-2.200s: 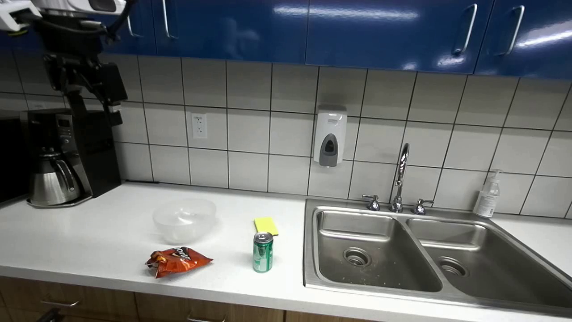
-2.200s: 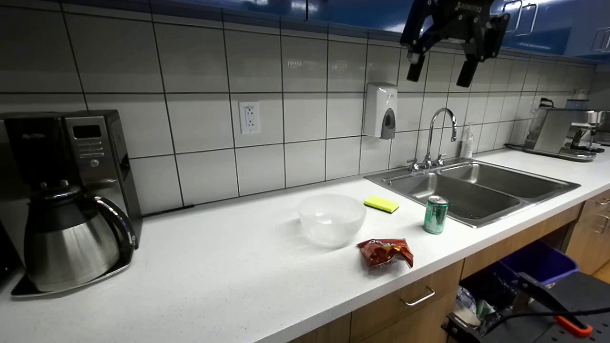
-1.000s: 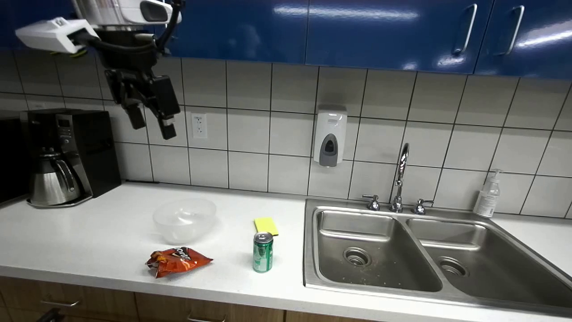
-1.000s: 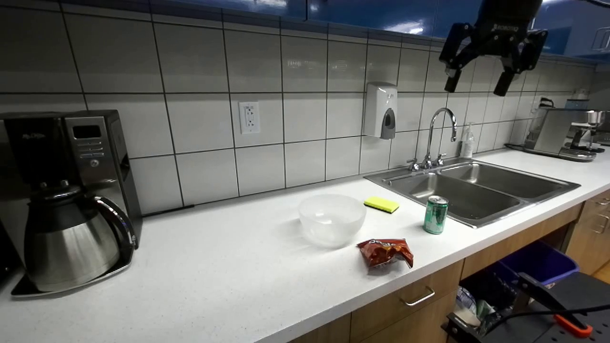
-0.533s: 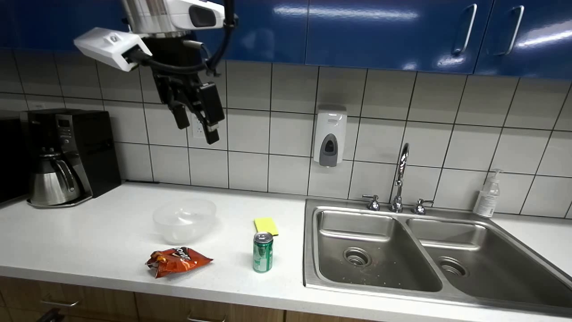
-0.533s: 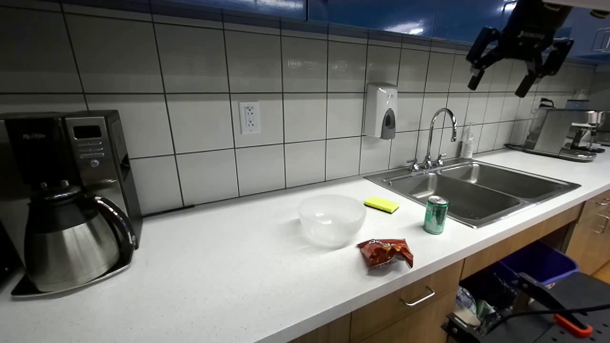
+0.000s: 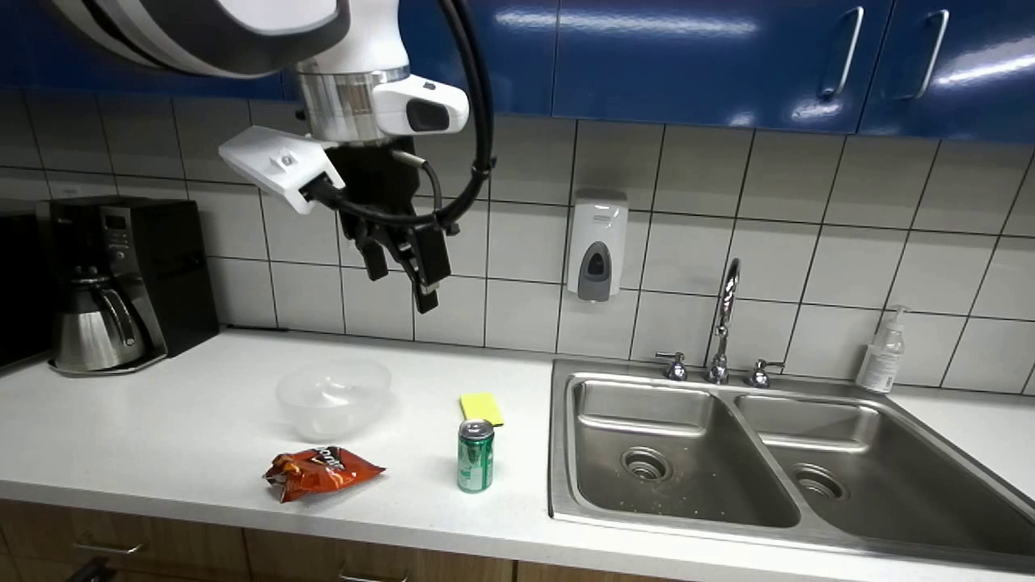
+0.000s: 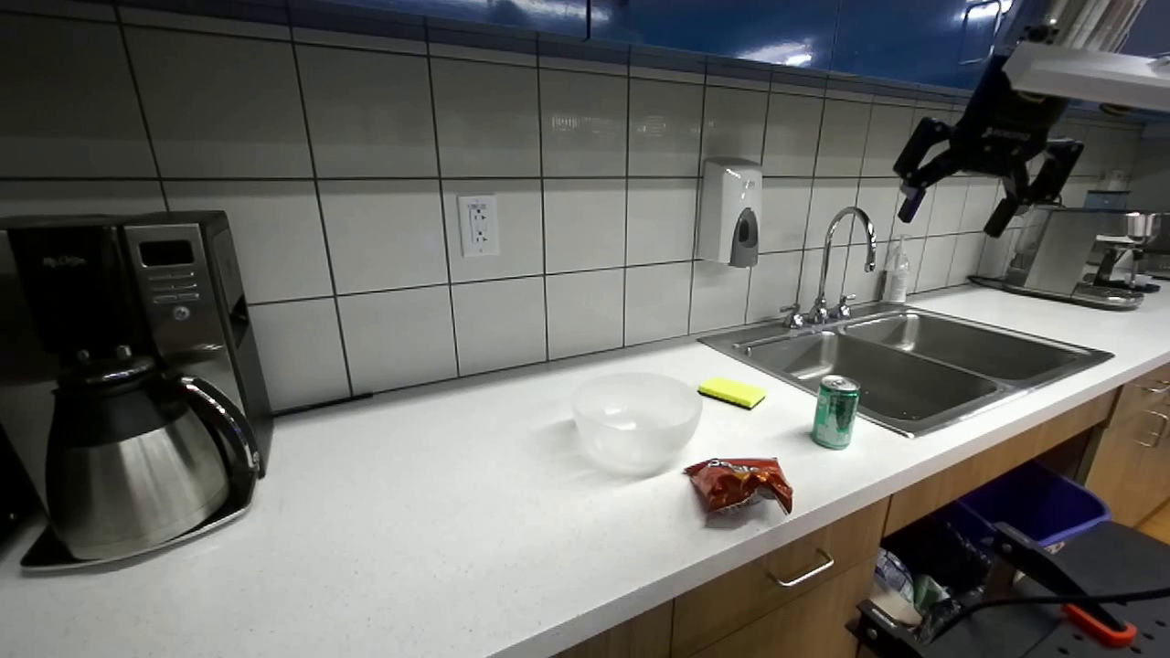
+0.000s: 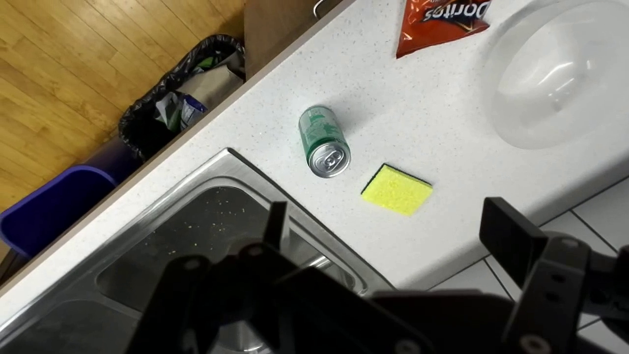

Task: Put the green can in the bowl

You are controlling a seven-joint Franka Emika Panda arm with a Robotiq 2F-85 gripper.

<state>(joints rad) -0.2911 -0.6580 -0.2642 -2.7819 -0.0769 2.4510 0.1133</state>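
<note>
While the pincer (image 7: 402, 287) hangs above the counter (image 7: 186, 420), its two fingers (image 9: 508, 236) stand wide apart in the wrist view, so released. Left to right in an exterior view: one coffee maker (image 7: 166, 267), one steel carafe (image 7: 89, 335) in it, well off to the pincer's left. One red-orange Doritos bag (image 7: 323, 471), below-left of the pincer, near the counter's front edge. One translucent bowl (image 7: 327, 416), also below and a bit left, farther back than the bag. One green can (image 7: 475, 457), the task item, upright on the counter, below and right of the pincer, apart from the bowl. One yellow sponge (image 7: 480, 406), lying flat, below-right of the pincer, near the can, farther back. One wall soap dispenser (image 7: 598, 230), right of the pincer. One steel sink (image 7: 562, 453), lower right of the pincer: two basins (image 7: 711, 489), one faucet (image 7: 724, 319), two faucet handles (image 7: 676, 369). One pump bottle (image 7: 881, 357), far right. Wrist view: can and sponge ahead of the fingers.
</note>
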